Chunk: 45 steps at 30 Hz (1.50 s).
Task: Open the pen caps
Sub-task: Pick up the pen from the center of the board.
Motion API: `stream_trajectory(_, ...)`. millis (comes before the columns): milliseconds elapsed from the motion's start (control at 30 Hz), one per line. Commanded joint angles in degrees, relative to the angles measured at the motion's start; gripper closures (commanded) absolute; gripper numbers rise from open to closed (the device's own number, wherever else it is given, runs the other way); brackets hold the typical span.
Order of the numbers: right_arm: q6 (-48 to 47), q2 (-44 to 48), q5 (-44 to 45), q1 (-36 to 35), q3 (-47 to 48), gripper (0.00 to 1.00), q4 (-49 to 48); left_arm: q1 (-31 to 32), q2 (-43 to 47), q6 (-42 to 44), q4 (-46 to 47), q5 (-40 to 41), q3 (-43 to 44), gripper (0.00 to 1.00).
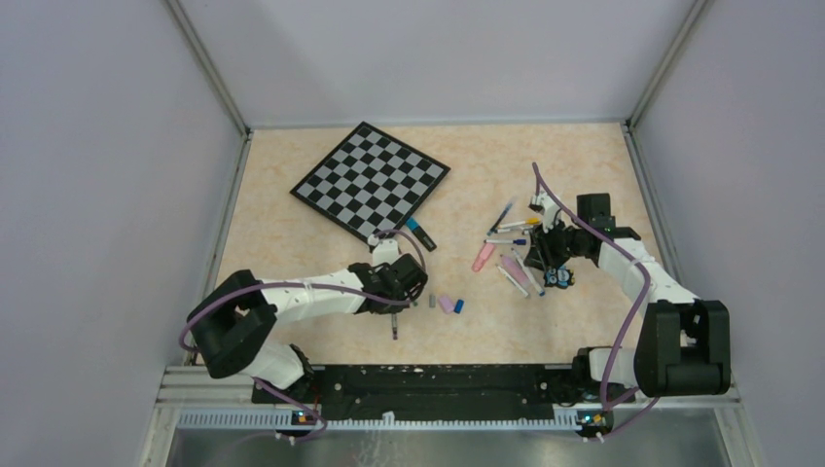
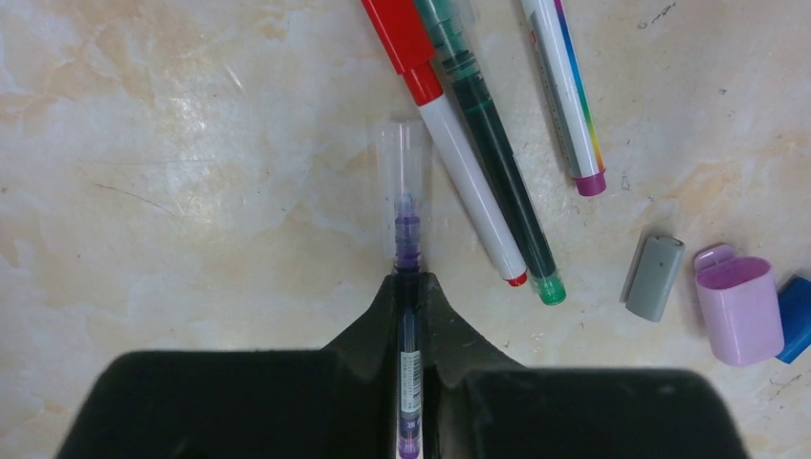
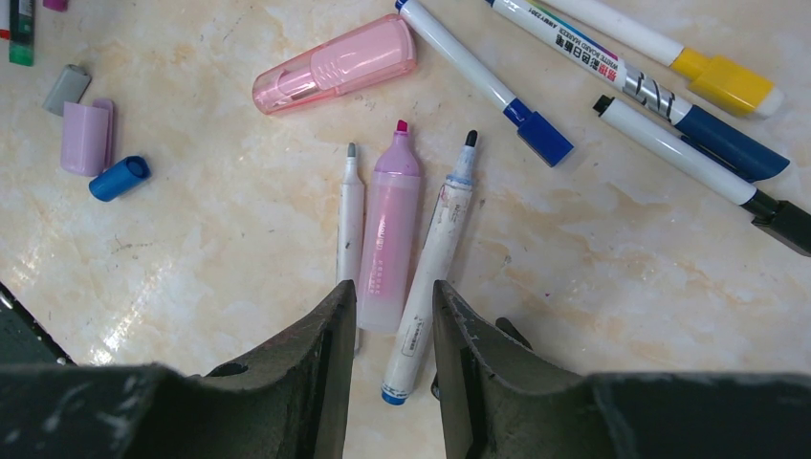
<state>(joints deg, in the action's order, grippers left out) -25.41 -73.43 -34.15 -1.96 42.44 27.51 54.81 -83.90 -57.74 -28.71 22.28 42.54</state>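
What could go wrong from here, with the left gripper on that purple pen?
The left gripper pinches the thin purple pen just behind its clear cap; a pull on the cap might slide the pen out. The red-capped pen lies close beside that cap and could get knocked. The right gripper stands open above an already uncapped pink highlighter; closing there would waste a grasp.

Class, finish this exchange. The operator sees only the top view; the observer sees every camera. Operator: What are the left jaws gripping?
Observer: A thin purple pen, its tip under a clear cap.
Operator: And the right jaws?
Observer: Open, with an uncapped pink highlighter lying on the table below.
Operator: Which pens there are capped?
Observer: One has a blue cap, another a yellow cap, among others.
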Motion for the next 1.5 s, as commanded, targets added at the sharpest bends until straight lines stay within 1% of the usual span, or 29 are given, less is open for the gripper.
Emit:
stream_trajectory(0,-0.7,1.2,-1.6,0.5,2.4,0.66,-0.6,0.2,0.7,-1.0,-5.3,-2.4,-0.7,0.94)
stream_trajectory(100,-0.7,1.4,-2.9,0.5,2.4,0.66,-0.5,0.3,4.2,-0.6,-5.3,-0.8,-0.9,1.0)
stream_trajectory(233,-0.6,1.8,-6.7,0.5,2.3,0.66,-0.2,0.4,10.9,0.6,-3.4,0.6,-2.2,1.0)
stream_trajectory(300,-0.4,2.1,-10.1,0.5,2.2,0.66,-0.1,0.5,15.1,2.5,-0.1,-0.1,-3.9,1.0)
stream_trajectory(367,0.0,2.4,-14.3,0.5,2.0,0.66,-0.1,0.5,20.2,5.9,6.8,-2.2,-7.0,1.0)
stream_trajectory(400,0.1,2.6,-17.1,0.4,1.8,0.66,-0.2,0.5,22.8,7.8,11.9,-3.8,-9.2,1.0)
stream_trajectory(533,2.1,3.5,-27.7,-1.1,0.9,0.64,-1.8,0.5,32.4,15.1,36.8,-9.4,-17.8,1.0)
stream_trajectory(600,3.8,3.8,-32.8,-2.3,0.5,0.62,-3.3,0.5,34.0,17.2,46.6,-10.5,-20.3,1.0)
stream_trajectory(667,8.0,3.9,-37.8,-3.7,-0.2,0.59,-6.9,0.5,33.0,18.9,53.9,-11.6,-20.9,1.0)
stream_trajectory(700,11.1,3.9,-40.5,-4.3,-0.9,0.58,-9.7,0.5,31.1,19.5,57.1,-12.1,-20.7,1.0)
stream_trajectory(767,20.6,4.2,-45.4,-5.6,-3.5,0.54,-19.6,0.6,27.4,20.2,63.3,-13.3,-19.5,1.0)
stream_trajectory(833,29.8,4.8,-47.1,-7.1,-6.5,0.5,-29.5,0.6,23.1,20.4,69.6,-14.5,-18.2,1.0)
stream_trajectory(900,33.8,5.2,-47.3,-8.7,-7.6,0.45,-34.3,1.2,18.6,20.4,74.2,-14.3,-16.2,1.0)
stream_trajectory(1000,35.5,5.1,-48.4,-10.9,-7.5,0.43,-35.8,3.7,13.1,21.4,80.8,-10.8,-13.6,1.0)
stream_trajectory(1067,35.5,5.0,-48.2,-11.9,-7.4,0.43,-35.9,4.7,10.0,21.7,83.4,-9.4,-11.7,1.0)
stream_trajectory(1167,34.9,4.8,-45.4,-12.9,-7.7,0.42,-35.7,6.1,6.4,21.5,86.3,-7.9,-9.7,1.0)
stream_trajectory(1233,34.0,4.8,-42.8,-12.8,-7.5,0.42,-34.9,7.0,4.8,21.4,87.6,-7.1,-8.9,1.0)
stream_trajectory(1333,30.2,4.8,-39.2,-12.8,-6.3,0.42,-30.6,8.0,3.6,21.1,88.5,-6.1,-8.5,1.0)
stream_trajectory(1400,31.1,4.7,-39.5,-12.9,-6.2,0.43,-31.0,8.4,3.0,20.7,89.2,-5.7,-8.4,1.0)
stream_trajectory(1467,34.1,4.7,-39.7,-12.9,-7.1,0.45,-34.3,8.7,2.3,20.6,89.9,-5.8,-8.2,1.0)
